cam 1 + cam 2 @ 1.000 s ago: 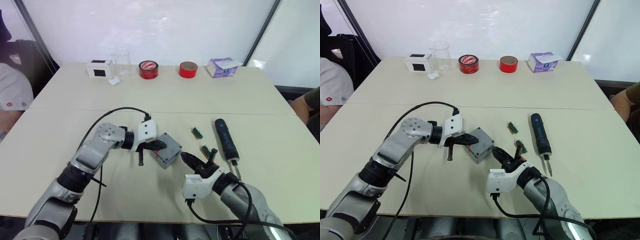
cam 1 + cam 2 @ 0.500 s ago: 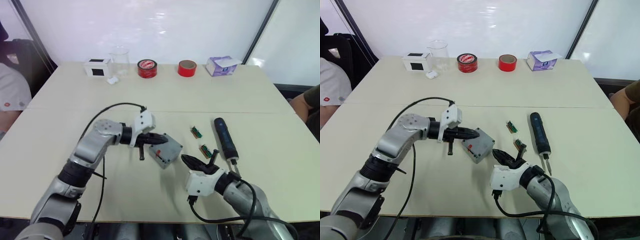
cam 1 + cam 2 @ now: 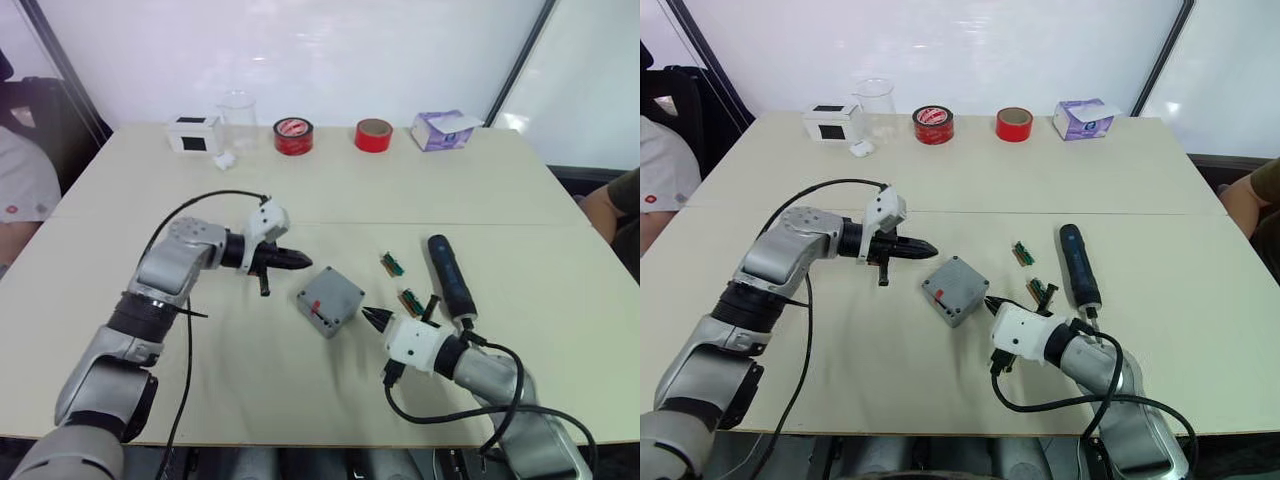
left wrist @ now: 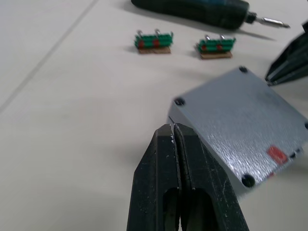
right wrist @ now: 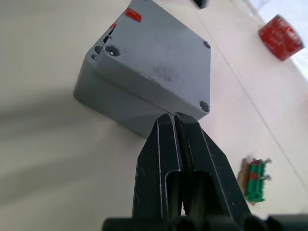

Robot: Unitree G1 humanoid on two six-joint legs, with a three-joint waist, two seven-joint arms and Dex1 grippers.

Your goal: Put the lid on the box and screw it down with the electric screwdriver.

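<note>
The lid [image 3: 331, 295] sits on the box [image 5: 122, 108] near the middle of the tabletop [image 3: 300, 200], turned diamond-wise to the robot, its red mark [image 4: 276, 154] toward the near corner; judging by the wrist views it is seated but not perfectly square, since a step shows along one edge and the corner holes look empty (no screw heads that I can make out), so the screwing step is probably not yet begun.

The left gripper [image 3: 296, 261] is in the air just off the box's far corner, apart from it, fingers pressed together and holding nothing; the right gripper [image 3: 374, 318] points at the box's right corner, very near it, likewise closed on nothing; whether it touches the wall I cannot tell. Two closed tips near the box suit nudging the lid into line better than grasping.

The electric screwdriver [image 3: 451, 278] lies flat on the tabletop to the right, well within the right arm's reach, bit toward the robot; two small green terminal blocks [image 3: 392, 264] lie between it and the box.

The head views give the layout and both arms at once; the right wrist view adds the box's depth and the offset at the lid's edge; the left wrist view shows the lid's face and corner holes.
</note>
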